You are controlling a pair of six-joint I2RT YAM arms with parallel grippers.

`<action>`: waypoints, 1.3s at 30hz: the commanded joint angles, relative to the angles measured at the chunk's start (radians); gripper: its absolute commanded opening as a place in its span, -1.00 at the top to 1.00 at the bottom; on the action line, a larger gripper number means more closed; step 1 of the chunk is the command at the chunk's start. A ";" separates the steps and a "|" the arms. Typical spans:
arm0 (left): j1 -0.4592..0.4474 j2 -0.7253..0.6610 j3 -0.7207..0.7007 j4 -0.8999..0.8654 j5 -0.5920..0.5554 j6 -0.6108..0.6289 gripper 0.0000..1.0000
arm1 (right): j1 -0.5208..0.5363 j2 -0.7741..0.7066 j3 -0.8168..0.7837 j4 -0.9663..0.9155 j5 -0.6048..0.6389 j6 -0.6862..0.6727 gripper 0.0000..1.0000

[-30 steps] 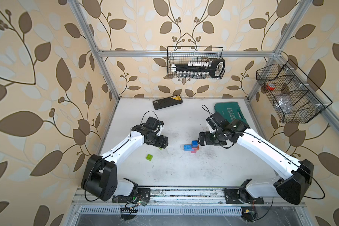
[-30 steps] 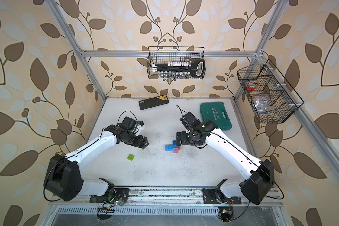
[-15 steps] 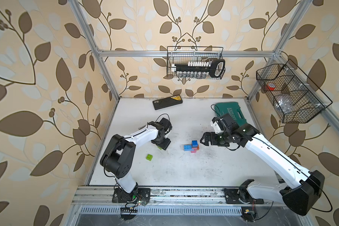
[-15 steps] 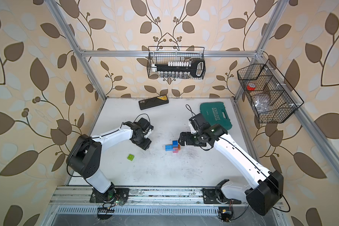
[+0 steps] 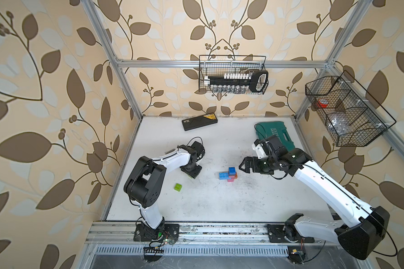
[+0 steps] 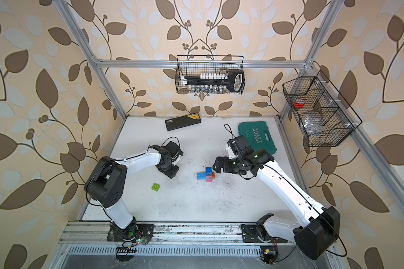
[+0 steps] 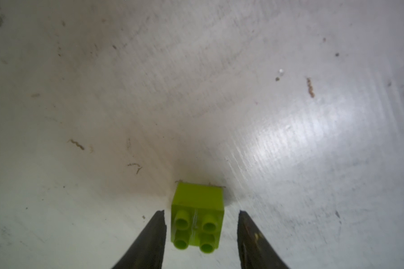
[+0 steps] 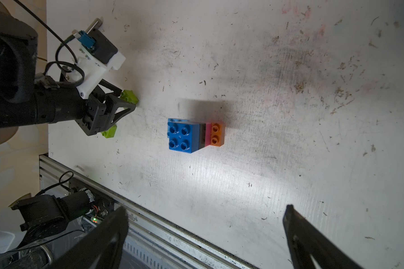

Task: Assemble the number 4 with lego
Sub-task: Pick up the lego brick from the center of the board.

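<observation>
A lime green lego brick (image 7: 197, 221) stands upright on the white table (image 5: 219, 205), studs toward the left wrist camera. My left gripper (image 7: 202, 211) is open around it, a thin gap showing at each finger; in both top views this gripper (image 5: 193, 175) points down and hides the brick. A second lime brick (image 5: 178, 187) lies loose nearer the front. The partly built number 4 (image 5: 229, 175) sits mid-table: dark blue (image 8: 182, 137), black (image 8: 203, 135), pink (image 8: 208, 135), orange (image 8: 216, 135) and light blue (image 6: 200, 175) bricks. My right gripper (image 5: 243, 166) hovers open just right of it, holding nothing.
A flat black box (image 5: 200, 122) lies at the back of the table and a teal tool case (image 5: 281, 135) at the back right, behind the right arm. Wire baskets (image 5: 232, 79) hang on the back and right walls. A metal rail (image 5: 196, 230) runs along the front edge.
The left arm has folded up at the elbow and its jaws have narrowed around the lime brick. The right gripper has stayed nearly in place to the right of the joined bricks.
</observation>
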 commanded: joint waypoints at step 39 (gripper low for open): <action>-0.035 -0.105 0.060 -0.116 0.012 -0.380 1.00 | -0.065 0.029 -0.099 0.110 -0.100 -0.044 -0.97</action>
